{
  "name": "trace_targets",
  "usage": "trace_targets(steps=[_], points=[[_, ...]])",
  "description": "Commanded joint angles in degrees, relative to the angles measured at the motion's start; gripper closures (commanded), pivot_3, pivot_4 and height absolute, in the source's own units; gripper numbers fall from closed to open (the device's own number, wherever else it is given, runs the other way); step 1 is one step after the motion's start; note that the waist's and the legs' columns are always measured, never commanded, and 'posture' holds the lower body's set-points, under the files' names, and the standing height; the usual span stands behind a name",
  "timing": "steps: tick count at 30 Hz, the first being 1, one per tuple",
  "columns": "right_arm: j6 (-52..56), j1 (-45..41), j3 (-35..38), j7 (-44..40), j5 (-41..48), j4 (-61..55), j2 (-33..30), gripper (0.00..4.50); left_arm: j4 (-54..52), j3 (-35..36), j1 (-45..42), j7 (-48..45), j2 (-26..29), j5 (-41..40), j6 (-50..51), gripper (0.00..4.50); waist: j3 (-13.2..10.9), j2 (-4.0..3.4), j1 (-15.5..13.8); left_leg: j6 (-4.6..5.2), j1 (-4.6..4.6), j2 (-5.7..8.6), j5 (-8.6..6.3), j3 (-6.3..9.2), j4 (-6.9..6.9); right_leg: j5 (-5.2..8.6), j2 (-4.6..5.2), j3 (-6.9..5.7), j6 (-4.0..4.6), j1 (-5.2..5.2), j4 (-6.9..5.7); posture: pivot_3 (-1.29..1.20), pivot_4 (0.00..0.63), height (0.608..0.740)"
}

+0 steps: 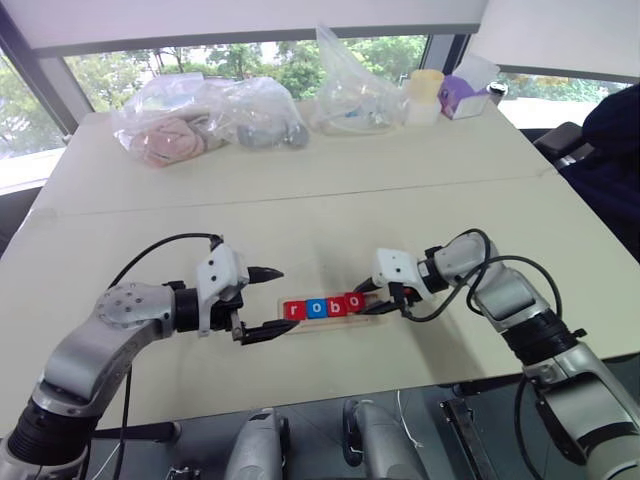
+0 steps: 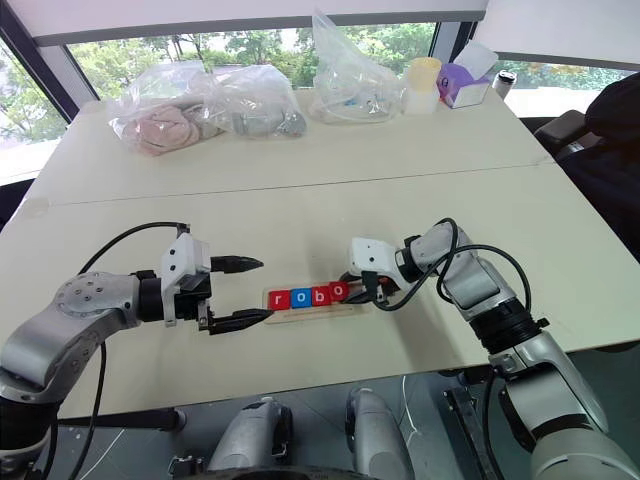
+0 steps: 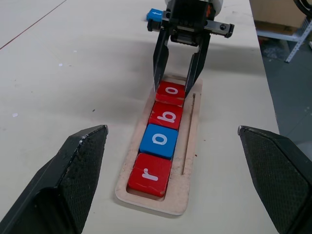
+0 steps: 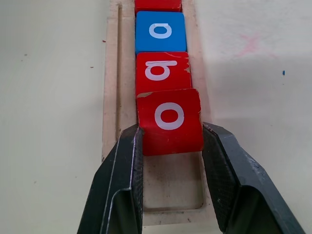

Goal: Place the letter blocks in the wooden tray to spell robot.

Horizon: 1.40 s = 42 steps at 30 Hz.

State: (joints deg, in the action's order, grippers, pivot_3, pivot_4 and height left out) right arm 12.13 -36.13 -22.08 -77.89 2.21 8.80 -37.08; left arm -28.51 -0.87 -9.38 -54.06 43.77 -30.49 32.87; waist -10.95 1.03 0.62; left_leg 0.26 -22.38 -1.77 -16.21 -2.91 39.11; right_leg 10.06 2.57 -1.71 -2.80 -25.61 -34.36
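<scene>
Our right gripper (image 4: 170,146) has its jaws clamped on the two side edges of the red "o" block (image 4: 169,119), which sits in the fourth slot of the wooden tray (image 3: 190,141) with its near edge touching the red "b" block (image 4: 162,70); the grip looks kept on to seat the tile square against its neighbour before letting go, and the tile appears slightly raised at one edge, so we judge it not fully bedded yet. Our left gripper (image 1: 262,303) hangs just off the other end of the tray with its jaws spread wide apart and holding nothing, one finger above and one low beside the tray end, seemingly waiting there idle, held above the table and clear of the wood. Outward along the tray lie the blue "o" block (image 3: 160,140) and the red "r" block (image 3: 149,175), so "robo" reads in order and the last slot by the right gripper stands bare. The remaining blue block (image 3: 154,14) lies on the worktop (image 1: 300,210) just beyond the right gripper, apart from the tray.
</scene>
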Motion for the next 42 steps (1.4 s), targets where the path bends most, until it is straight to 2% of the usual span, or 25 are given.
trace_targets(steps=[1, 15, 22, 30, 35, 39, 42], points=[[0.1, -0.9, 0.8, -0.5, 0.0, -1.6, -0.8, 3.37, -1.2, 1.1, -0.4, -0.2, 0.3, -0.3, -1.2, 0.0, 0.0, 0.0, 0.0, 0.0, 0.0, 0.0, 0.0, 0.0, 0.0, 0.0, 0.0, 0.0, 0.0, 0.0, 0.0, 0.0, 0.15, 0.74], [0.4, -1.1, 0.7, -0.5, -0.4, -1.4, -0.9, 3.37, -0.2, 0.1, -1.3, 0.4, -0.6, 0.4, -2.1, 0.0, 0.0, 0.0, 0.0, 0.0, 0.0, 0.0, 0.0, -0.01, 0.0, 0.0, 0.0, 0.0, 0.0, 0.0, 0.0, 0.0, 0.15, 0.74], [1.1, -2.2, 1.5, -0.7, 0.3, -1.4, -0.6, 0.04, 0.0, 0.2, -1.2, 0.7, -0.7, 0.5, -2.1, 0.0, 0.0, 0.0, 0.0, 0.0, 0.0, 0.0, 0.0, 0.0, 0.0, 0.0, 0.0, 0.0, 0.0, 0.0, 0.0, 0.0, 0.15, 0.74], [5.7, -5.3, 7.2, 4.3, 4.5, 0.3, 2.0, 0.04, 0.1, -0.4, -1.6, 1.3, -1.7, 0.8, -1.9, 0.0, 0.0, 0.0, 0.0, 0.0, 0.0, -0.01, 0.0, 0.01, 0.0, 0.0, 0.0, 0.0, 0.0, 0.0, 0.0, 0.0, 0.15, 0.74], [5.4, -4.0, 9.8, 6.5, 4.5, -0.1, 0.2, 0.04, 0.2, -0.8, -2.0, 1.4, -2.1, 0.8, -1.8, 0.0, 0.0, 0.0, -0.1, 0.0, -0.02, 0.0, 0.0, -0.02, 0.0, -0.02, 0.02, 0.0, 0.04, 0.01, 0.01, 0.0, 0.15, 0.74], [5.8, -1.4, 13.6, 13.6, 2.7, -2.1, -1.6, 0.04, 0.1, -1.0, -2.2, 1.3, -2.3, 0.9, -1.8, 0.0, 0.0, 0.0, -0.1, 0.0, -0.04, 0.01, 0.0, -0.04, 0.0, -0.02, 0.04, 0.0, 0.03, 0.01, 0.04, 0.0, 0.15, 0.74], [12.0, 3.6, 19.4, 26.8, -2.0, -6.0, -3.2, 0.04, -0.1, -0.8, -2.2, 1.2, -2.4, 0.6, -1.5, 0.0, 0.0, 0.0, -0.3, 0.0, -0.04, 0.02, 0.0, -0.04, -0.01, -0.01, 0.05, 0.01, 0.02, 0.01, 0.03, 0.0, 0.15, 0.74]])
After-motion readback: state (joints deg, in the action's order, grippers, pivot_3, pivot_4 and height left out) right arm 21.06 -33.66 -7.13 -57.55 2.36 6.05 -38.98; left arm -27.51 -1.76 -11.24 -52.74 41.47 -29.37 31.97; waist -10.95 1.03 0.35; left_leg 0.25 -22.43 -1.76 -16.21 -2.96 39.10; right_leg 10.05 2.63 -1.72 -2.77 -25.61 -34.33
